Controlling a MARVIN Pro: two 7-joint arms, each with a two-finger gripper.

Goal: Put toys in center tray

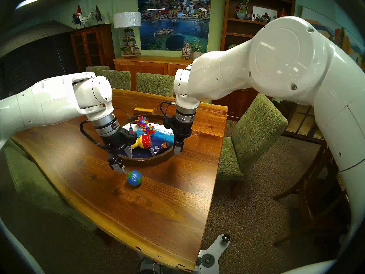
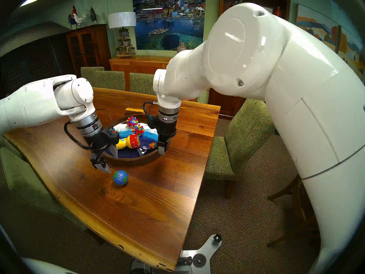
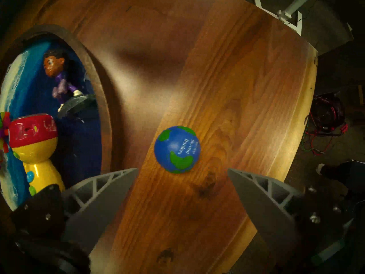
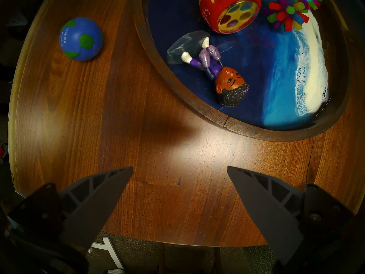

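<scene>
Your globe ball (image 1: 134, 178) sits on the table (image 1: 158, 208), near the tray (image 1: 150, 162). It looks soft, light and roly. Your left gripper (image 3: 182, 169), jaws wide, should squeeze its 2 sides gently.

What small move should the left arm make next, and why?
Probably ease the left claw forward and down until its open fingers straddle the globe ball, then close. The globe ball is the only toy on the table outside the tray; it lies just ahead of the claw, untouched. The right claw is open and empty.
</scene>
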